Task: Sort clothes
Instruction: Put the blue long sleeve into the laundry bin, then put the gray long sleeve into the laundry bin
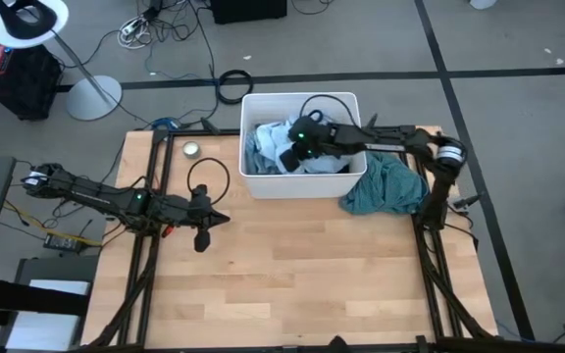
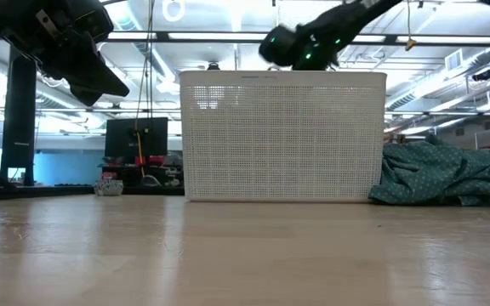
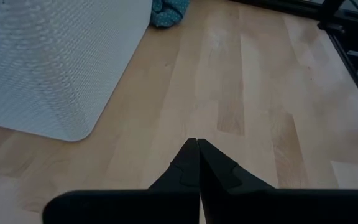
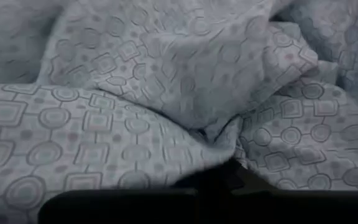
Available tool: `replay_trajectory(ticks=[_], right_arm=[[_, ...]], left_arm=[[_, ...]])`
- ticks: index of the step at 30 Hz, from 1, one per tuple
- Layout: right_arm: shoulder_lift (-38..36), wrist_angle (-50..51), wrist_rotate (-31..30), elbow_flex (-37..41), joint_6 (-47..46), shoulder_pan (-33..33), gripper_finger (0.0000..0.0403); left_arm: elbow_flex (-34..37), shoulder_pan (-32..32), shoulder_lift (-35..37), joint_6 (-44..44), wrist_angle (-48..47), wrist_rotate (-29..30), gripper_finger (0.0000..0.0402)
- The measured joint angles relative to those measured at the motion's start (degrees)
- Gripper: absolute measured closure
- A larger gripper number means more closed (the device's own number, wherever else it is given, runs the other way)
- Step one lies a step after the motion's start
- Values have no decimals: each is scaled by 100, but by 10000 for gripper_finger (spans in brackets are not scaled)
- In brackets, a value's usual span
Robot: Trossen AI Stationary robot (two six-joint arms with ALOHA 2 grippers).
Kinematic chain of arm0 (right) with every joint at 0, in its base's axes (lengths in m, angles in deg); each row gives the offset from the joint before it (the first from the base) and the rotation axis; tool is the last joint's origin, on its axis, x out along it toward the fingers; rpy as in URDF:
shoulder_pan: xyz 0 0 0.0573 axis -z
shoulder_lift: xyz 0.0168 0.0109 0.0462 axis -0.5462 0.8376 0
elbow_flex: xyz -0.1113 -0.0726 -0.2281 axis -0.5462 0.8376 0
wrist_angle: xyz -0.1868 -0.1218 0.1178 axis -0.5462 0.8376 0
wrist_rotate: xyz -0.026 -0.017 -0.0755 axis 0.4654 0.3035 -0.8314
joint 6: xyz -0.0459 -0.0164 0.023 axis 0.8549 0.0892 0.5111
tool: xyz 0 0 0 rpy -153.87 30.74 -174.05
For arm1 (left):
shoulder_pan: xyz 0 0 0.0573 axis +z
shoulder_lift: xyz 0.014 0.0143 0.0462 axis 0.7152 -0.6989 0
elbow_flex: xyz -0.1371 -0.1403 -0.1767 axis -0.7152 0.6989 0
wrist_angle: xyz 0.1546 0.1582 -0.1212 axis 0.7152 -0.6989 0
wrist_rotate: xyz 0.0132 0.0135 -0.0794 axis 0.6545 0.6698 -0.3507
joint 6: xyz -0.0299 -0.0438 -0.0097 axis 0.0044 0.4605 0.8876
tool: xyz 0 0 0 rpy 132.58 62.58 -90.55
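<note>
My right claw (image 1: 295, 155) reaches down into the white bin (image 1: 346, 182) at the back of the bench (image 1: 312, 284), its fingers pressed together among the pale blue patterned garments (image 4: 166, 93) heaped there. Whether fabric is pinched between them I cannot tell. A teal garment (image 1: 388, 186) lies crumpled on the bench, touching the bin's right side. My left claw (image 1: 202, 240) hovers over bare wood left of the bin, fingers shut and holding nothing. I judge the step in hand is drawing a garment from the bin. Next the right claw needs a sure pinch on one piece, then a lift clear of the rim.
</note>
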Motion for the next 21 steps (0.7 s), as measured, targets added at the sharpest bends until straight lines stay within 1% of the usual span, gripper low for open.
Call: replay_trajectory(ticks=[3, 5, 9, 14, 21], right_arm=[[332, 130, 130, -271, -93, 103, 402], [429, 166, 178, -382, -72, 127, 398], [378, 225, 230, -466, 137, 112, 377], [-193, 363, 283, -461, 329, 75, 332], [-1128, 772, 283, -461, 310, 61, 261]], left_arm=[[0, -1, 1, -121, -1, 0, 401], [0, -1, 1, -128, 0, 0, 401], [-2, -1, 2, -130, -1, 0, 401], [0, 0, 1, -132, -4, 0, 401], [0, 0, 2, -132, 4, 0, 401]])
